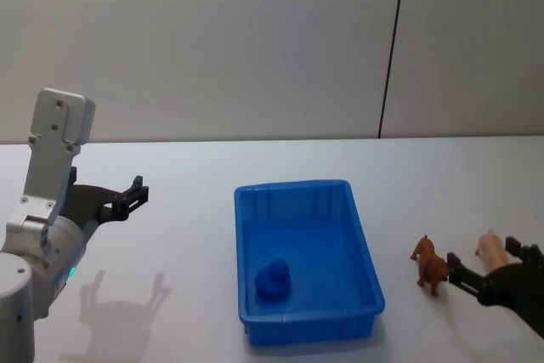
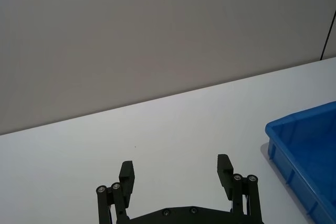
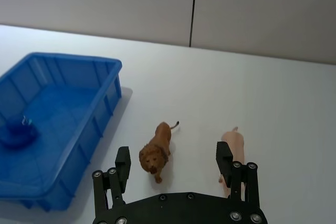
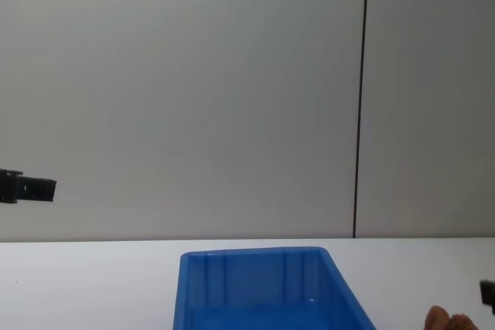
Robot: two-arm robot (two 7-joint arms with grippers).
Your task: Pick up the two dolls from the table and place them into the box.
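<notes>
Wide open, my right gripper (image 3: 174, 153) points at the brown doll (image 3: 155, 153) and the peach doll (image 3: 233, 145) on the table (image 3: 262, 93), right of the box (image 3: 79, 61), ready to grab one. Brown is nearer the box. My left gripper (image 2: 176, 169) waits open, left of the box.

Box (image 1: 293, 326) mid-table (image 1: 187, 235), 2 dolls to its right.
1 small toy (image 1: 273, 279) lies inside the box, toward its front left. Right of the box stands the lion doll (image 1: 430, 266), with the second doll (image 1: 490, 248) farther right. The right gripper (image 3: 174, 153) is close beside both, and the left gripper (image 1: 140, 190) hangs well left of the box.
</notes>
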